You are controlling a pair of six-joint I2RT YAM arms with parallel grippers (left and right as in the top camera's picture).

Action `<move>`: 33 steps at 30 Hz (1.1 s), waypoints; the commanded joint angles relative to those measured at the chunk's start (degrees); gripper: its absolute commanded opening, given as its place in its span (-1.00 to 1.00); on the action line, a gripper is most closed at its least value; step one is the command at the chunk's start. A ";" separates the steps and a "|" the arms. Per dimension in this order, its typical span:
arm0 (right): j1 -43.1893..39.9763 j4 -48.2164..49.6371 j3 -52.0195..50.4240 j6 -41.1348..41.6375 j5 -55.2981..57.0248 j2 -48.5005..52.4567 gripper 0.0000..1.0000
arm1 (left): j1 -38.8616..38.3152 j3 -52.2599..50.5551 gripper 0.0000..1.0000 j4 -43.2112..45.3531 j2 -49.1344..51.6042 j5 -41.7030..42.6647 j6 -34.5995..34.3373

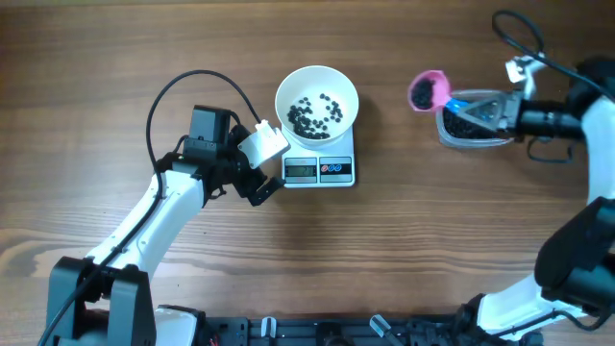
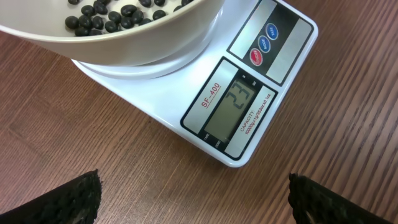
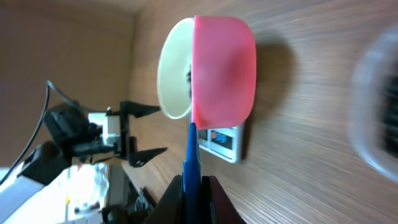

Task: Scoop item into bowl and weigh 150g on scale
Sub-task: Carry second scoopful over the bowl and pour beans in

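Note:
The white bowl (image 1: 353, 93) stands on the white scale (image 1: 342, 154) and holds a thin scatter of black beans (image 1: 315, 111). In the left wrist view the scale (image 2: 180, 99) shows 23 on its display, below the bowl (image 2: 124, 45). My left gripper (image 1: 273, 165) is open just left of the scale, nothing between its fingers (image 2: 74, 199). My right gripper (image 3: 191, 202) is shut on the blue handle (image 3: 191, 155) of a pink scoop (image 1: 429, 90). The scoop hangs between the bowl and a clear tub (image 1: 478, 133); I can see black beans inside its cup.
The clear plastic tub, at the far right below my right gripper (image 1: 500, 112), holds more black beans. It shows only as a blur (image 3: 380, 106) in the right wrist view. Bare wooden table (image 1: 404, 250) lies in front of the scale.

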 commanded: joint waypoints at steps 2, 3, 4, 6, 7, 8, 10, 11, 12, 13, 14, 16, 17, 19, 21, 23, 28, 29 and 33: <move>10.01 1.38 8.13 6.19 -0.96 0.72 -0.91 | 0.33 -0.48 1.00 0.00 0.44 0.68 0.48; 12.35 1.77 9.86 7.74 0.76 0.72 -0.92 | 0.33 -0.48 1.00 0.00 0.44 0.68 0.48; 14.34 2.21 11.19 9.29 2.36 0.72 -0.91 | 0.33 -0.48 1.00 0.00 0.44 0.68 0.48; 19.65 3.63 14.03 12.90 8.37 0.72 -0.91 | 0.33 -0.48 1.00 0.00 0.44 0.68 0.48; 21.40 4.20 14.67 14.21 11.13 0.72 -0.91 | 0.33 -0.48 1.00 0.00 0.44 0.68 0.48; 24.44 5.33 15.45 16.55 16.35 0.72 -0.91 | 0.33 -0.48 1.00 0.00 0.44 0.68 0.48; 29.20 7.41 15.76 18.75 22.75 0.72 -0.91 | 0.33 -0.48 1.00 0.00 0.44 0.68 0.48; 31.21 8.04 15.76 19.80 26.16 0.72 -0.91 | 0.33 -0.48 1.00 0.00 0.44 0.68 0.48; 33.42 8.46 15.76 20.85 31.06 0.72 -0.92 | 0.33 -0.48 1.00 0.00 0.44 0.68 0.48; 35.26 8.81 15.76 21.51 35.65 0.72 -0.92 | 0.33 -0.48 1.00 0.00 0.44 0.68 0.48; 37.31 9.27 15.76 22.51 41.03 0.72 -0.92 | 0.33 -0.48 1.00 0.00 0.44 0.68 0.48; 41.90 10.21 15.76 22.91 51.34 0.72 -0.91 | 0.33 -0.48 1.00 0.00 0.44 0.68 0.48; 44.02 10.49 15.76 23.21 55.98 0.72 -0.91 | 0.33 -0.48 1.00 0.00 0.44 0.68 0.48; 47.65 10.84 15.76 23.91 63.39 0.74 -0.91 | 0.33 -0.48 1.00 0.00 0.44 0.68 0.48; 49.86 11.30 15.76 23.96 67.43 0.74 -0.91 | 0.33 -0.48 1.00 0.00 0.44 0.68 0.48; 52.06 11.89 15.76 23.93 71.65 0.74 -0.91 | 0.33 -0.48 1.00 0.00 0.44 0.68 0.48; 56.54 12.35 15.76 23.76 80.56 0.74 -0.91 | 0.33 -0.48 1.00 0.00 0.44 0.68 0.48; 57.11 12.50 15.76 23.71 81.61 0.74 -0.91 | 0.33 -0.48 1.00 0.00 0.44 0.68 0.48; 57.48 12.59 15.76 23.54 81.64 0.74 -0.91 | 0.33 -0.48 1.00 0.00 0.44 0.68 0.48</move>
